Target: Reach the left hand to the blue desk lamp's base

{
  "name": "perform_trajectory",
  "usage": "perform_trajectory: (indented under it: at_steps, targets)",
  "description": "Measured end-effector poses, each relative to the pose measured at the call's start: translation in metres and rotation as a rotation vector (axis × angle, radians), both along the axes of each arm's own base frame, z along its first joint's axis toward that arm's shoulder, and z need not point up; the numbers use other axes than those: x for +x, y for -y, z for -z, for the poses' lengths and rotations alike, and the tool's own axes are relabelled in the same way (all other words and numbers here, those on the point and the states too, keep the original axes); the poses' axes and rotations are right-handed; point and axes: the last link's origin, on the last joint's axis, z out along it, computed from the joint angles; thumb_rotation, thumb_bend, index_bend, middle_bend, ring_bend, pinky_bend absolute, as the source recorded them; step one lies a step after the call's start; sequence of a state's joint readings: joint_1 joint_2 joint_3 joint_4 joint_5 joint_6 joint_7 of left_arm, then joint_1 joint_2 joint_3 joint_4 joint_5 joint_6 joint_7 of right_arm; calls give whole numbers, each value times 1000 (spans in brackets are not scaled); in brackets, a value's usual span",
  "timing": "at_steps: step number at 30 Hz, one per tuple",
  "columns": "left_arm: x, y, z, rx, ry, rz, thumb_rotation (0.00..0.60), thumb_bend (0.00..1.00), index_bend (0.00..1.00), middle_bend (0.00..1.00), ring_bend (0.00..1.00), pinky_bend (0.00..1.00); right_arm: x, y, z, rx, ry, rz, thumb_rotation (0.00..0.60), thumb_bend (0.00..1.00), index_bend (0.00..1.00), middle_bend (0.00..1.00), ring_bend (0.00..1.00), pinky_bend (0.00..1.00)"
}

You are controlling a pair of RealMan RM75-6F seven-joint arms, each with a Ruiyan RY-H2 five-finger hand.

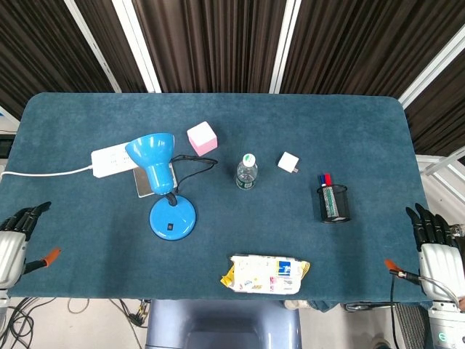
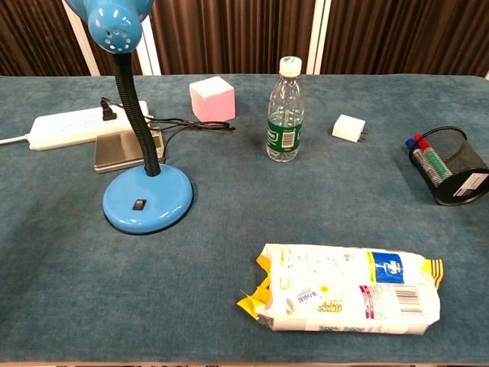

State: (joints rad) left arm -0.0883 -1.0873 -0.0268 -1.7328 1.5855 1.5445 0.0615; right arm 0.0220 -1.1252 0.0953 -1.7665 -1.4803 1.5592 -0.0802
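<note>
my left hand hung off the table's near-left edge, fingers apart and empty; the lamp base sat well right and slightly ahead, far nearer than my right hand.

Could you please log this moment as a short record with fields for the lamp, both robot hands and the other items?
lamp: blue, upright; base on the cloth, switch facing the robot
left robot hand: at the table's left edge, holding nothing, far from the base
right robot hand: at the right edge, holding nothing
power strip: behind the lamp, cord plugged in
bottle: upright, mid-table
pink cube: left of the bottle
charger: right of the bottle
pen cup: tipped over
packet: near edge
</note>
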Motion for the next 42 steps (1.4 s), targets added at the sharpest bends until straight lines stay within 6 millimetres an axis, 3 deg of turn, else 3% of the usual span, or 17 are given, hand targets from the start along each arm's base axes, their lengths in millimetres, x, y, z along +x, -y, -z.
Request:
perform_trajectory:
  at_steps: [5,9,18,22,28,42]
  targets:
    - [11,-6,17,-84,71,77,600,499,242,570,660,752,1,1,3,7,-2,-2,600,110,7,19,38,0]
    - [19,-14,38,-198,46,112,600,562,232,621,711,822,1,0,4,7,4,3,600,110,7,19,38,0]
    - [44,-32,108,-396,-34,122,600,749,207,720,792,885,-1,0,1,-1,-3,24,600,111,7,18,38,0]
    - [58,-44,132,-443,-29,117,600,757,195,728,797,888,-2,1,0,-2,-1,30,600,110,7,18,38,0]
    - [67,-55,153,-481,-65,112,600,757,175,736,803,891,-2,1,0,-3,-1,31,600,110,7,18,38,0]
    - [68,-63,178,-521,-101,57,600,756,150,730,804,891,-3,1,2,-4,0,44,600,110,7,18,38,0]
